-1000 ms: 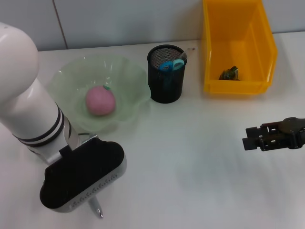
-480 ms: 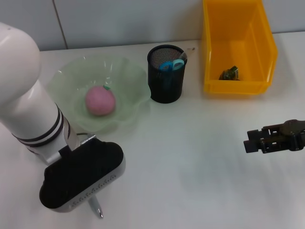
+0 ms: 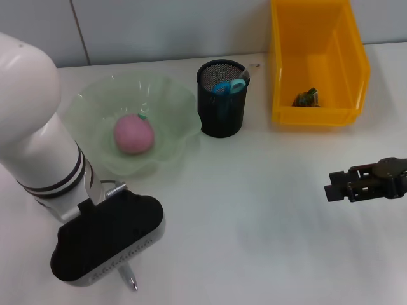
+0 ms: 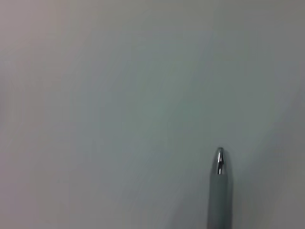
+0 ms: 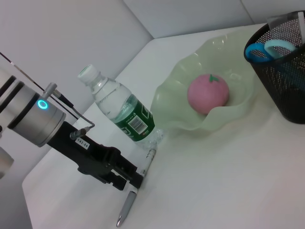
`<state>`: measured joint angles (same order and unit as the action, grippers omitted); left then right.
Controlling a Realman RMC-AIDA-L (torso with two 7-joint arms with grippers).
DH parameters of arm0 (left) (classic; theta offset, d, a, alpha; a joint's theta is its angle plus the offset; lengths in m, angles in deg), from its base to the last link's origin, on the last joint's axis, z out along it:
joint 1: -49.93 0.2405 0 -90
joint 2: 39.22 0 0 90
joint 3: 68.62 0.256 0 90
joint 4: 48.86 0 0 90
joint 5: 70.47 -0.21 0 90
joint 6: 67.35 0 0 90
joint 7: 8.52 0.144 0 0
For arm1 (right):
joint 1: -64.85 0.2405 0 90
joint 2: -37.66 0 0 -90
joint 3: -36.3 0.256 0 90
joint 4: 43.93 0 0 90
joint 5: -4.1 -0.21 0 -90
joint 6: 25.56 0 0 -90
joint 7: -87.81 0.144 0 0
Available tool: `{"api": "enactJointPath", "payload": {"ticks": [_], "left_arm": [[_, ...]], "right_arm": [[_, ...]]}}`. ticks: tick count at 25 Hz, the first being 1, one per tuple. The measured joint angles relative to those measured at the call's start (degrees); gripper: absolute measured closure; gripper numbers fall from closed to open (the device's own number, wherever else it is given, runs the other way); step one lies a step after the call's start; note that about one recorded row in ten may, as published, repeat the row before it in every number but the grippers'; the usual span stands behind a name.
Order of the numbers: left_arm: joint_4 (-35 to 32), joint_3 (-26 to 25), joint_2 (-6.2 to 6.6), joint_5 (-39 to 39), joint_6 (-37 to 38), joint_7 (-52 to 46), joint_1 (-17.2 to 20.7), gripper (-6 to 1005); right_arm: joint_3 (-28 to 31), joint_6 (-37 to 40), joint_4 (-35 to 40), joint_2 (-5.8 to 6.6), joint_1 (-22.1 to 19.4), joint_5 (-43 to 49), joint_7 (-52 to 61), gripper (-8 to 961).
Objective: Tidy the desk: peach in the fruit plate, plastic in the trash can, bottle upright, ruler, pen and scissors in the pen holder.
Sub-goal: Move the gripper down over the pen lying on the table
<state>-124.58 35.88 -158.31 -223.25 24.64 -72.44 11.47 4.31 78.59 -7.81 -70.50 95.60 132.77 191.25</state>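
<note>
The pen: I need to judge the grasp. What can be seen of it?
The pen is slim and silver-white, looking metallic, with a shiny pointed tip. It lies low along the desk, tip pointing away from the bottle, beside the fruit plate. The left gripper is at its middle; the fingers are not closed on it. In the head view only its tip shows.

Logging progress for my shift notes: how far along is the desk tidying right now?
Done: the peach lies in the fruit plate, a plastic scrap lies in the trash can, the scissors stand in the pen holder, and the bottle stands upright. In progress: the left gripper is open at the pen. Left: getting the pen into the holder.
</note>
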Motion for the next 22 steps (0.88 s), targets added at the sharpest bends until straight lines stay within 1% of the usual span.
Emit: {"api": "enactJointPath", "payload": {"ticks": [5,11,22], "left_arm": [[0.13,0.38,0.00,0.01,-0.37,0.03,-0.05,453],[1.59,0.53,0.00,0.06,-1.58,0.23,-0.54,461],[2.52,0.70,0.00,0.32,-1.96,0.73,-1.08,582]], "right_arm": [[0.00,-0.10,0.00,0.03,0.04,0.00,0.01,280],[-0.01,-0.10,0.00,0.06,0.02,0.00,0.13,282],[-0.01,-0.08,-0.01,0.07,-0.27,0.00,0.42,285]]}}
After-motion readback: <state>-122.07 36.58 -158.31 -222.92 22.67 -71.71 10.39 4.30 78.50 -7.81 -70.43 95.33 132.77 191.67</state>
